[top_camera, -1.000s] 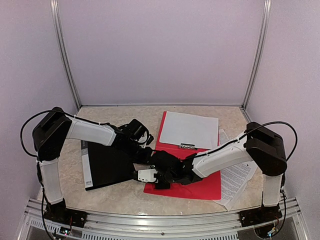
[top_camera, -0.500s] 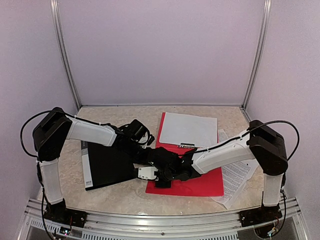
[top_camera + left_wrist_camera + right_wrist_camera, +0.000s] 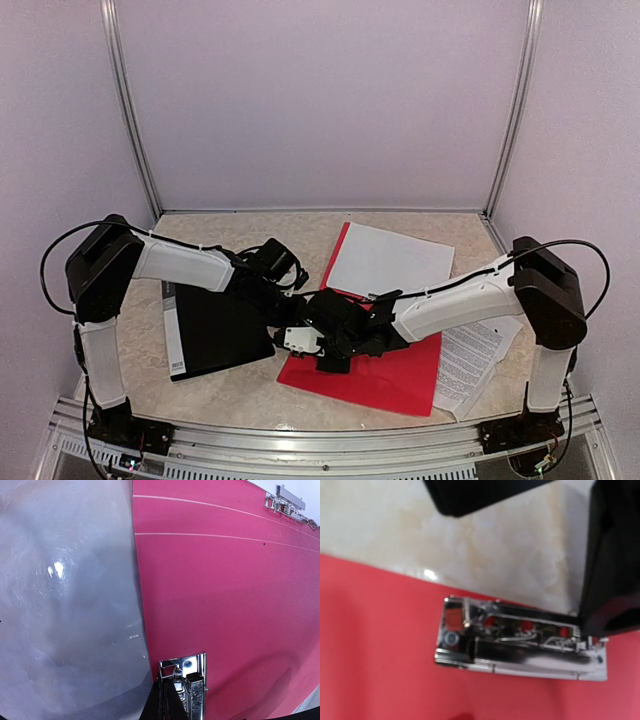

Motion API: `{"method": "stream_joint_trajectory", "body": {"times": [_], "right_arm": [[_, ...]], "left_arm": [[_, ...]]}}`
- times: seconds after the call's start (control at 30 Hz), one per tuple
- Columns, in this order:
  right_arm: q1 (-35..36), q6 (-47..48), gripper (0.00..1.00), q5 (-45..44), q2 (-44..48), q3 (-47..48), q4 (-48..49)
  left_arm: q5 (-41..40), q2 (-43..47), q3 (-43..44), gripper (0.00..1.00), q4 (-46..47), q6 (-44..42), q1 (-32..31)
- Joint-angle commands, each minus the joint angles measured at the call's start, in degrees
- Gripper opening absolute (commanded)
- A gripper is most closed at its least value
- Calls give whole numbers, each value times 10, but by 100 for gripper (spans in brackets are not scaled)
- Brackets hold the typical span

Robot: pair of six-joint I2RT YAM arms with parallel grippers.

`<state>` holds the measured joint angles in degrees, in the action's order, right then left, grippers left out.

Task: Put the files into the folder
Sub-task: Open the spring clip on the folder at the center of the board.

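My left jaws and right jaws are closed at the metal clip (image 3: 520,640) on the red folder (image 3: 385,380); the sheets (image 3: 390,260) lie beyond them, apart.

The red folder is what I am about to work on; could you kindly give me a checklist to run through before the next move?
1. The red folder lies on the table, clip side up: ok.
2. The left gripper is shut, tips at the near metal clip: ok.
3. The right gripper is shut, by the same clip: ok.
4. Clip open to take sheets: cannot tell.
5. The plain white sheet is on the folder: ok, on its far part.
6. The printed sheet is on the folder: not ok, it lies off the right edge.
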<state>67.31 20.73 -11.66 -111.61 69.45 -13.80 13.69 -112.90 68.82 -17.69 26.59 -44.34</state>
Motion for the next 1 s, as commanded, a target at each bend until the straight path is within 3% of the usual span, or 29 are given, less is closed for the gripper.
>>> {"method": "stream_joint_trajectory", "body": {"times": [0.0,0.13,0.47,0.97], "right_arm": [[-3,-26,0,9,25,-13,15],[5,-17,2,27,27,-15,50],[25,19,26,10,-27,21,79],[24,-28,27,-29,36,-52,92]], "left_arm": [[-28,-26,-8,0,-66,3,0],[-26,-22,-7,0,-67,11,0],[18,-14,-14,0,-55,49,9],[21,101,-110,0,45,188,24]]}}
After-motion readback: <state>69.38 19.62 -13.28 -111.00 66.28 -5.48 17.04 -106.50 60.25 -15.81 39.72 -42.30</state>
